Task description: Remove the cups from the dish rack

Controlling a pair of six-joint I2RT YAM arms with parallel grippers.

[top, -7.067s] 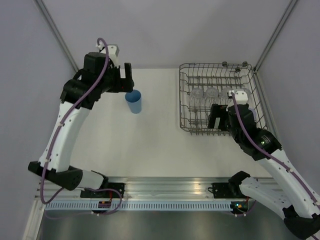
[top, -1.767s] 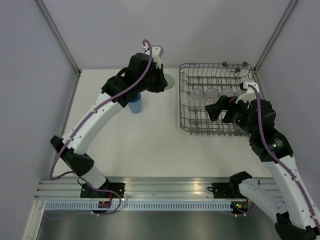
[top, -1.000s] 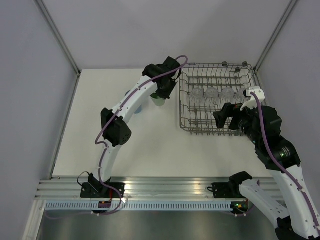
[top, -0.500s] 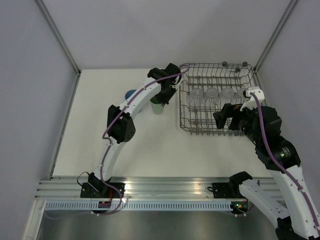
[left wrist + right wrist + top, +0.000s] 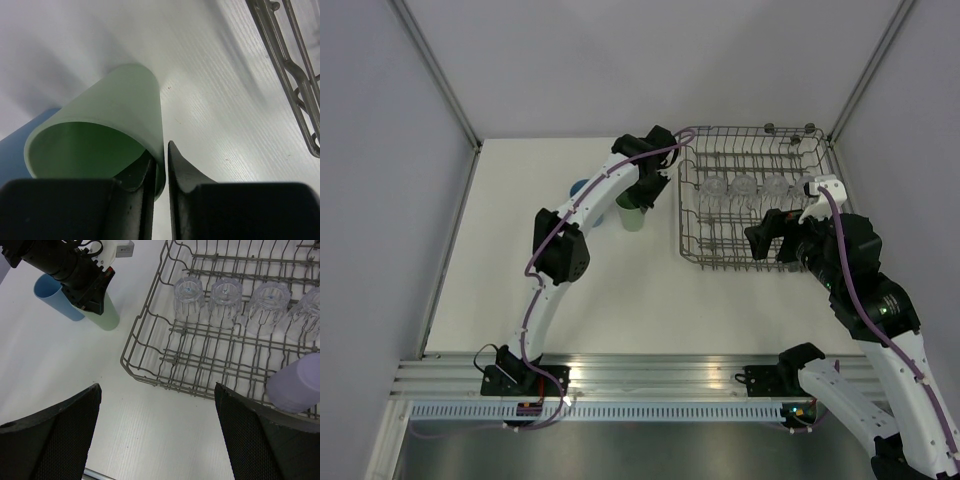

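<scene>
The left arm is no longer hanging well to the left of the dish rack; it is now stretching right up to the rack's left side. The pale green cup, which was being carried in the air beside the rack's far left corner moments ago, is now standing upright on the surface just left of the rack. The left tool is loosening, its fingers straddling the cup's rim with a thin gap opening. The right tool is still hovering over the rack's near edge, a little higher than before.
</scene>
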